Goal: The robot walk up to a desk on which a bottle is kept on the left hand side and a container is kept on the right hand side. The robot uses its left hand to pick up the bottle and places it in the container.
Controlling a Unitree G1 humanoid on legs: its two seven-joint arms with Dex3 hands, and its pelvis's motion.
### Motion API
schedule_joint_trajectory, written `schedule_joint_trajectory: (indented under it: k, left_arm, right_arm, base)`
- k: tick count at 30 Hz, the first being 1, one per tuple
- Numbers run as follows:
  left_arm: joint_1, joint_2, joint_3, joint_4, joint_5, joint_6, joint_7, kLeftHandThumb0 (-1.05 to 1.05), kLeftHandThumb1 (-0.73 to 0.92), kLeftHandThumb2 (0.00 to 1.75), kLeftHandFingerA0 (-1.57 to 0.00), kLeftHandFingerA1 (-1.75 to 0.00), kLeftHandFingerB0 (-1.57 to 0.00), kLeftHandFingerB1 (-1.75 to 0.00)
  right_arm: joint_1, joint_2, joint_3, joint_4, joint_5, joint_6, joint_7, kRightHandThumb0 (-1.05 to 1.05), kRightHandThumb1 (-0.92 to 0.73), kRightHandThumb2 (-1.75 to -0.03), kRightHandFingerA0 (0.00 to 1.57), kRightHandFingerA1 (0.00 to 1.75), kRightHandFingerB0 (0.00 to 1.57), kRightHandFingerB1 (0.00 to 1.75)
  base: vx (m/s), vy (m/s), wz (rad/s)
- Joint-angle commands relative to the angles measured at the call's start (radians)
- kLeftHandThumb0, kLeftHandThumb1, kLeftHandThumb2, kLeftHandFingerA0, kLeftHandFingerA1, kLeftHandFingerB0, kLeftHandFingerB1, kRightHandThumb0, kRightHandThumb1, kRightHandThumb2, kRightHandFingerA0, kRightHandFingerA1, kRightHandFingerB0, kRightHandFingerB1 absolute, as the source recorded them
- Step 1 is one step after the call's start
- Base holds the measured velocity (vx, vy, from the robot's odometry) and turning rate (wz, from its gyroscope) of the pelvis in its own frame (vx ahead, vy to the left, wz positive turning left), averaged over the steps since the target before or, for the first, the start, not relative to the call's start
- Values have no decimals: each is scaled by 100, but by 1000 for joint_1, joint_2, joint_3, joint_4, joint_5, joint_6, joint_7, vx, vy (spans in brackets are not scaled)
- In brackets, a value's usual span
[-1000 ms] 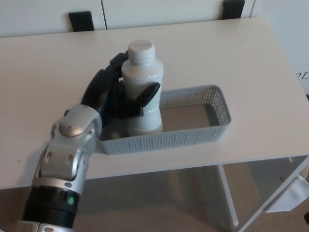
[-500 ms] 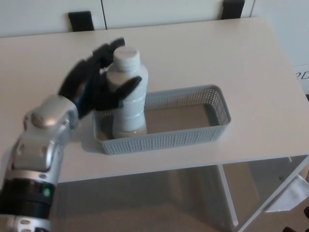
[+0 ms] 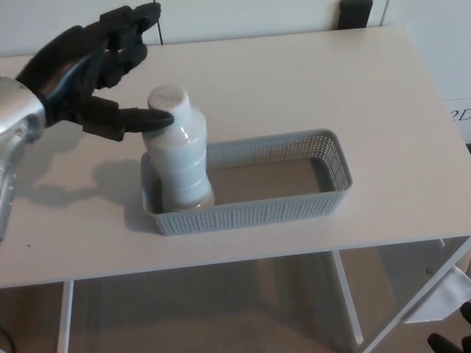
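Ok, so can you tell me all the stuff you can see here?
Bottle: one, white, standing a bit tilted in the left end of the basket.
Basket: one, grey mesh, long, on the front part of the desk.
Desk: one, white, fills most of the view.
Black things: one clear at the desk's far edge on the right; another on the left is mostly hidden behind the robot hand.
Floor: brownish, seen under the desk.
Left robot hand: one, black with a silver wrist, open, up at the top left beside the bottle, thumb tip right at the bottle's neck.
Right robot hand: only black fingertips in view, at the bottom right corner.
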Motion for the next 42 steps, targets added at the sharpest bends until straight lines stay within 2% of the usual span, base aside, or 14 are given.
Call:
schedule_joint_trajectory:
  k: [1,5,6,7,15,16,18,22,23,25,32,35,38,42]
  left_arm:
    - [-85,246,-78,-60,-78,69,-463,-44,38,59,0,0,0,0]
    - [-102,249,-16,-50,-163,126,-482,-66,41,66,0,0,0,0]
    - [-121,257,26,-32,-201,145,-493,-74,37,72,0,0,0,0]
    - [-151,277,83,2,-246,164,-510,-70,44,54,0,0,0,0]
    - [-160,463,338,42,-414,205,-629,-65,36,52,0,0,0,0]
    - [-106,534,436,70,-456,211,-696,-61,40,77,0,0,0,-5]
    - [-13,602,574,126,-488,213,-764,-58,24,66,0,-2,0,-13]
    - [135,697,776,323,-512,290,-852,-57,39,72,0,0,0,-4]
    - [175,710,823,376,-512,306,-854,-57,38,73,0,0,0,-7]
    - [281,706,917,453,-510,282,-848,-66,40,77,0,-1,0,-9]
    - [646,664,1101,780,-515,89,-828,-63,38,76,0,-12,0,-11]
    - [792,592,1132,877,-530,73,-685,-59,36,71,-4,-46,0,-26]
    - [886,511,1128,936,-517,-6,-546,-45,54,56,-12,-45,-8,-26]
    - [941,375,1057,999,-444,-93,-247,-61,49,77,-29,-57,-7,-39]
  right_arm:
    - [-18,-17,-11,12,9,14,-25,-59,-34,-52,40,48,31,34]
    - [-18,-16,-6,-5,5,19,-31,-59,-35,-52,36,44,32,34]
    - [-24,-17,-5,-4,4,18,-32,-62,-34,-70,37,52,26,40]
    - [-30,-18,-3,-13,2,23,-39,-63,-34,-70,37,51,28,40]
    - [-50,-46,-3,-32,-4,51,-56,-60,-35,-52,42,45,32,33]
    - [-51,-53,-2,-28,-9,51,-52,-67,-36,-70,39,51,29,39]
    - [-53,-63,0,-20,-14,50,-50,-62,-34,-52,40,45,32,34]
    - [-62,-71,-1,-9,-18,47,-49,-61,-34,-52,41,45,32,34]
    - [-62,-71,-1,-9,-17,50,-50,-63,-34,-71,39,51,27,39]
    - [-56,-70,2,-10,-21,52,-49,-62,-34,-53,41,45,32,34]
    - [-50,-68,3,-11,-22,59,-54,-60,-34,-52,37,42,31,34]
    - [-47,-73,5,-11,-24,58,-48,-63,-34,-52,39,43,30,34]
    - [-40,-75,4,-13,-25,58,-47,-61,-34,-52,40,47,31,35]
    - [-15,-78,-6,-13,-18,59,-41,-62,-35,-52,38,45,30,35]
  base:
    - [0,0,0]
    - [0,0,0]
    - [0,0,0]
    - [0,0,0]
    - [0,0,0]
    - [0,0,0]
    - [0,0,0]
    - [0,0,0]
    - [0,0,0]
    - [0,0,0]
    - [0,0,0]
    - [0,0,0]
    - [0,0,2]
    - [0,0,2]
